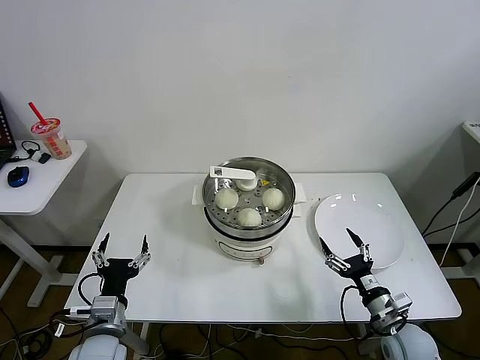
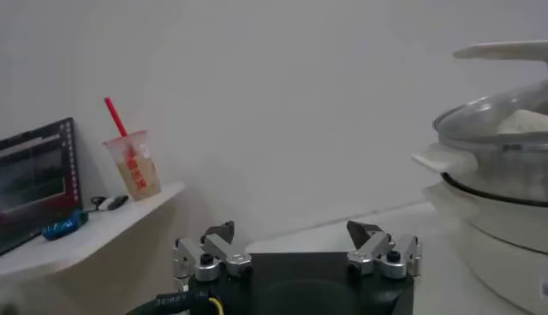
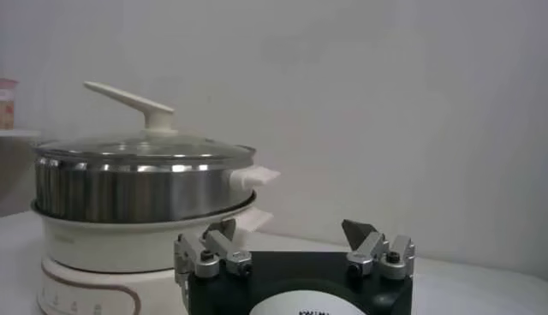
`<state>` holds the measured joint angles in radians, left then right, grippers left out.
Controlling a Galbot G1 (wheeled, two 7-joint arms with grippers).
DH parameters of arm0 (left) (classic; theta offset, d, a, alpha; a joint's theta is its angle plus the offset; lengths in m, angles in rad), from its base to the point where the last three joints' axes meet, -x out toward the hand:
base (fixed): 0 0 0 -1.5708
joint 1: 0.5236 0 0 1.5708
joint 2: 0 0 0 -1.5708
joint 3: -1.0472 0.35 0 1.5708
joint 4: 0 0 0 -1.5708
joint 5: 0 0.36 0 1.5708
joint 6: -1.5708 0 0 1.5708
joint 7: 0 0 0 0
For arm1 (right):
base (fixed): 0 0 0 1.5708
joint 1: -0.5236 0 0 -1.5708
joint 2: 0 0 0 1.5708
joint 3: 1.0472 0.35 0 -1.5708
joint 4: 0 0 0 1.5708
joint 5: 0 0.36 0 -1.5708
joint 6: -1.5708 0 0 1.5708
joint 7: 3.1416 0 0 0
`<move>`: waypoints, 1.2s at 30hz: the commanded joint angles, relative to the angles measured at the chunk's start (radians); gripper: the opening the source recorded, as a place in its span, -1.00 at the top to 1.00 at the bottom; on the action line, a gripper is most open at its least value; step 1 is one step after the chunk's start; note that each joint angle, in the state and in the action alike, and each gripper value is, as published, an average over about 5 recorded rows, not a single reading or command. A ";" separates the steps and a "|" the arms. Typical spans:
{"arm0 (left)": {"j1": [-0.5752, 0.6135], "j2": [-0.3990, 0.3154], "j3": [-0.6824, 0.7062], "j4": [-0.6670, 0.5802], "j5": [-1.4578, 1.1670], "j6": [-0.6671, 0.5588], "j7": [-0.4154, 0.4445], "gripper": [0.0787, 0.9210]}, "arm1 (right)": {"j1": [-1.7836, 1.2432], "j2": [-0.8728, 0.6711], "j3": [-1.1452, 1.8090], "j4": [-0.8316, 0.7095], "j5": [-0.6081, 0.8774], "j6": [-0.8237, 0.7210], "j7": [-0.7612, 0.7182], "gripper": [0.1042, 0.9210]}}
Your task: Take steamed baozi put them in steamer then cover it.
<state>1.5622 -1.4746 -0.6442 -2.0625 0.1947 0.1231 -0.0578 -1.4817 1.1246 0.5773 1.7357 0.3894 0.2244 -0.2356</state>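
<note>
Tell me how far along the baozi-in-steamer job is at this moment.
It looks finished: three baozi show through the glass lid covering the steamer; a fourth may be hidden under the handle. The white plate is empty. Nothing is in hand: left gripper and right gripper are open at the table's near edge.

**Table layout, lid on**

From my seat: steamer (image 1: 247,217) at table (image 1: 180,270) centre, three baozi (image 1: 249,217) visible in it, lid (image 1: 248,178) on top. Plate (image 1: 382,232) at 3 o'clock of it. Left gripper (image 1: 121,246) at 8 o'clock, right gripper (image 1: 342,242) at 4, overlapping the plate's near edge. Side table (image 1: 30,187) at 10 with cup (image 1: 51,139), mouse (image 1: 18,176).
</note>
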 commanded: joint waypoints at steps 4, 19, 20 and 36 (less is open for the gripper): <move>-0.030 0.069 0.038 -0.048 0.400 0.101 -0.047 -0.77 | 0.006 0.000 0.000 -0.005 -0.011 -0.013 0.011 -0.76; -0.242 0.498 0.312 -0.051 0.693 0.280 0.026 -0.77 | 0.005 0.022 0.010 0.002 -0.058 -0.023 0.022 -0.76; -0.270 0.524 0.338 -0.044 0.688 0.291 0.031 -0.77 | 0.002 0.026 0.013 0.003 -0.060 -0.025 0.022 -0.76; -0.738 0.588 0.823 0.029 0.755 0.644 0.238 -0.77 | -0.028 0.056 0.052 0.013 -0.070 -0.025 0.020 -0.76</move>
<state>1.0629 -0.9479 -0.0605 -2.0671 0.8771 0.6031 0.0815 -1.5080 1.1769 0.6244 1.7474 0.3235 0.1995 -0.2157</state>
